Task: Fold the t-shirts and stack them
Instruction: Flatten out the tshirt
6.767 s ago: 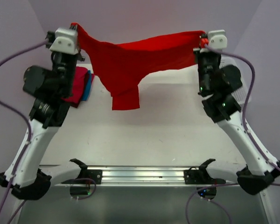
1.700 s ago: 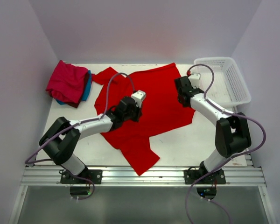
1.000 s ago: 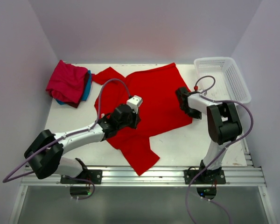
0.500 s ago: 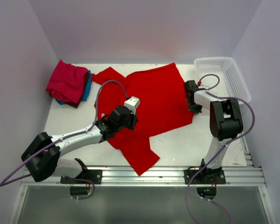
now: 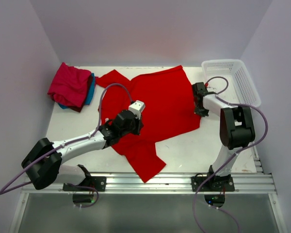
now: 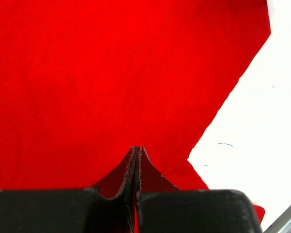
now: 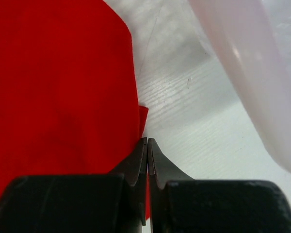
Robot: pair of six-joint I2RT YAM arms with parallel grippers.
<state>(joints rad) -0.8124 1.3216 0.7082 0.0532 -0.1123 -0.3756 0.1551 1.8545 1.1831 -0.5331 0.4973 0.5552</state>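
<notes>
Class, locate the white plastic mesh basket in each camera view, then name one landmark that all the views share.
Top external: white plastic mesh basket at upper right.
Left wrist: not in it.
Right wrist: blurred, filling the upper right corner.
Shared landmark: the bright red cloth t-shirt, seen in all three views.

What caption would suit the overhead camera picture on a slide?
Left gripper and right gripper, both shut, at a red t-shirt spread beside a white basket.

Matt red cloth shirt (image 5: 160,97); white plastic mesh basket (image 5: 243,83)
</notes>
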